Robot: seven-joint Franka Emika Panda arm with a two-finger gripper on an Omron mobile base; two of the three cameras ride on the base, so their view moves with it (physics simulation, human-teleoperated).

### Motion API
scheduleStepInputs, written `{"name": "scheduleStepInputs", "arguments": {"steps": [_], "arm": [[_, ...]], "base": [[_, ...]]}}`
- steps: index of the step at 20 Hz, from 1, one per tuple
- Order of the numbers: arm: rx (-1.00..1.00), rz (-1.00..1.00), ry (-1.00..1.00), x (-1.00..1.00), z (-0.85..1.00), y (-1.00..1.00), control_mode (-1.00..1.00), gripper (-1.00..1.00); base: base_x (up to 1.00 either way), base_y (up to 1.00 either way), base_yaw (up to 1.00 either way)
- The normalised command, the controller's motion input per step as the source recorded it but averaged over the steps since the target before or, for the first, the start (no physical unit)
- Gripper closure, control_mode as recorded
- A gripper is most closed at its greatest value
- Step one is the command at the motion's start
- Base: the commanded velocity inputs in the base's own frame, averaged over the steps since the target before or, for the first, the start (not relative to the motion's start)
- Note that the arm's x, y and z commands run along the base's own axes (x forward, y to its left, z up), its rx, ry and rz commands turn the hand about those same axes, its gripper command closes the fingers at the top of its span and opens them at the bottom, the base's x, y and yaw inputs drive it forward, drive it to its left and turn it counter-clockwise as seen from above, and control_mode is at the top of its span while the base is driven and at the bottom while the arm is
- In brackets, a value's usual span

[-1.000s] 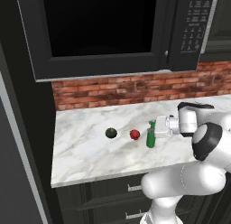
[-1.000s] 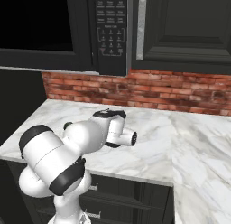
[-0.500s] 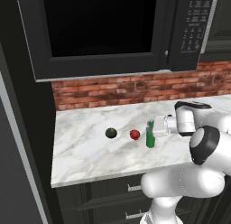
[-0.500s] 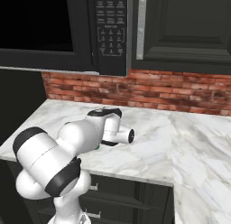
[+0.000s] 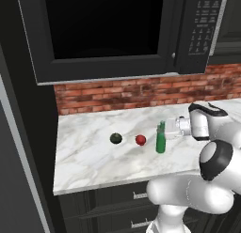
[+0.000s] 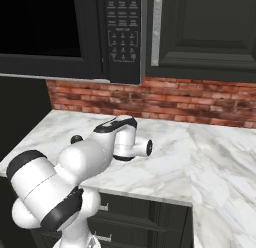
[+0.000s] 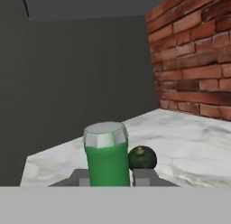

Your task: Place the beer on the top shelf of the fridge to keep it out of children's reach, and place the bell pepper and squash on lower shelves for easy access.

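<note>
Green bottle (image 5: pixel 160 140) upright just above marble counter (image 5: pixel 89 157), pinched at neck by closed gripper (image 5: pixel 164 129) from 3 o'clock, pepper (image 5: pixel 140 140) at 9 o'clock.

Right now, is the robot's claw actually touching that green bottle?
Touching. In the hand view the gripper has its two fingertips pressed against both sides of the beer, no gap showing.

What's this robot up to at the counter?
It is picking up drinks and vegetables to put away. Right now its gripper is shut on the neck of the beer, a green bottle held upright just above the marble counter. The bell pepper and the squash sit beside it on the counter, untouched. The beer is just being lifted.
</note>
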Motion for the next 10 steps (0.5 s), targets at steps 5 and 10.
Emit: {"name": "scheduleStepInputs", "arguments": {"steps": [5,10], "arm": [[0.00,-0.14,0.15,-0.58,0.99,-0.12,-1.00,1.00],[-0.05,-0.32,0.15,-0.64,0.82,0.00,-1.00,1.00]], "base": [[0.00,0.00,0.00],[0.00,0.00,0.00]]}}
